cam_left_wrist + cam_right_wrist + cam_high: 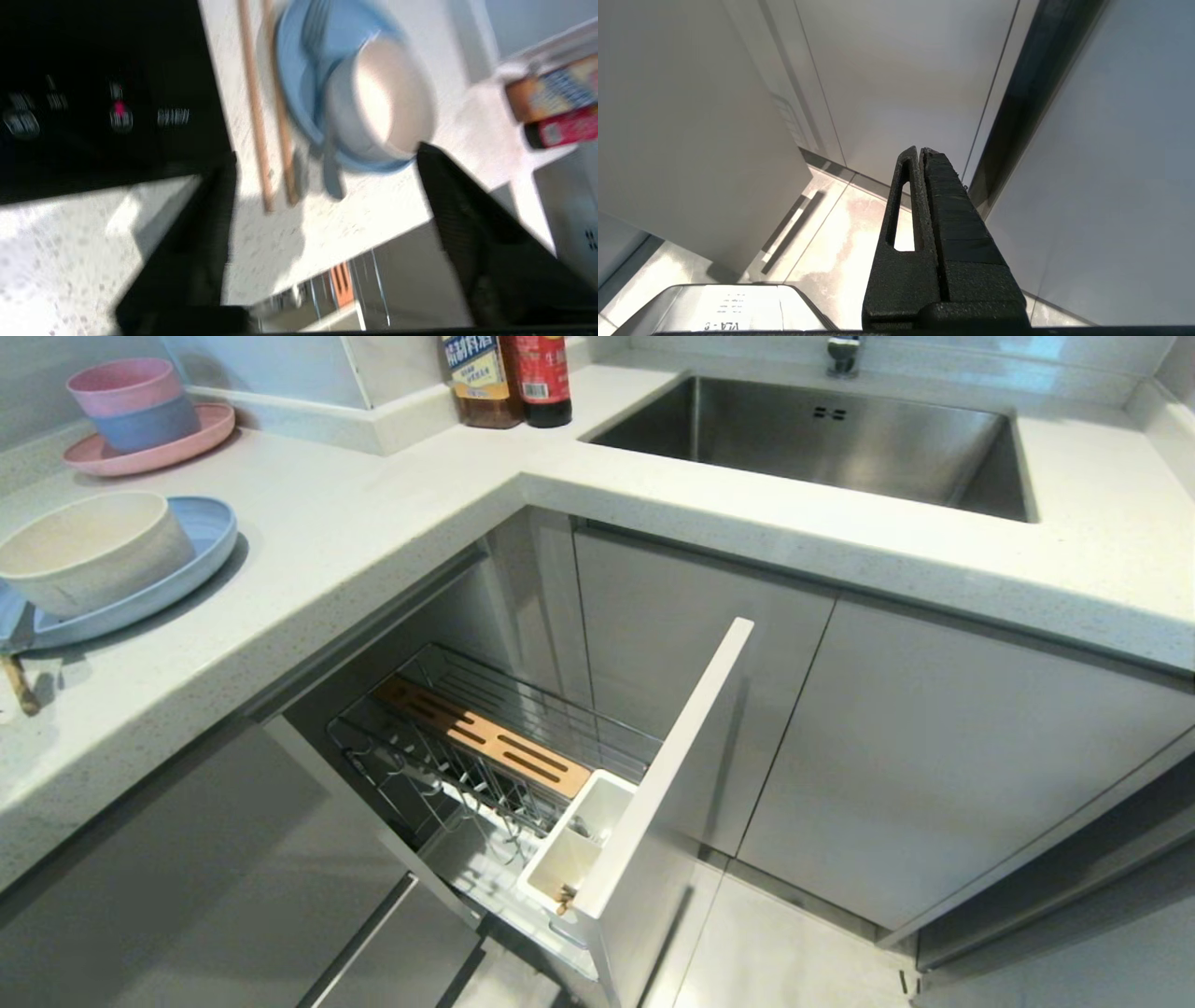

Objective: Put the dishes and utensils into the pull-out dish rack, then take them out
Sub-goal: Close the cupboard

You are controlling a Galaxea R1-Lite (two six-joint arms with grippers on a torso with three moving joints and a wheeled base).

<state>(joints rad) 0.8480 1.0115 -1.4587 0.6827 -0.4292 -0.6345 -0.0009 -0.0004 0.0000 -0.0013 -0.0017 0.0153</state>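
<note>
The pale blue plate (201, 537) lies on the counter at the far left, with the cream-white bowl (89, 551) standing on it. One chopstick end (19, 683) pokes out beside it. The left wrist view shows my left gripper (324, 154) open over the counter edge, nothing between its fingers. Just beyond its tips are the chopsticks (257, 116), the fork (331, 175) resting on the plate (292, 84), and the bowl (378, 98). The pull-out dish rack (401, 747) stands pulled out below the counter. My right gripper (920, 151) is shut and parked low by the cabinets.
The rack holds a wooden knife block (485, 737) and a white cutlery holder (574, 845) behind its white door front (672, 756). A pink plate with stacked bowls (140, 420), two bottles (509, 378) and the sink (822, 439) sit further back. A black cooktop (93, 93) borders the chopsticks.
</note>
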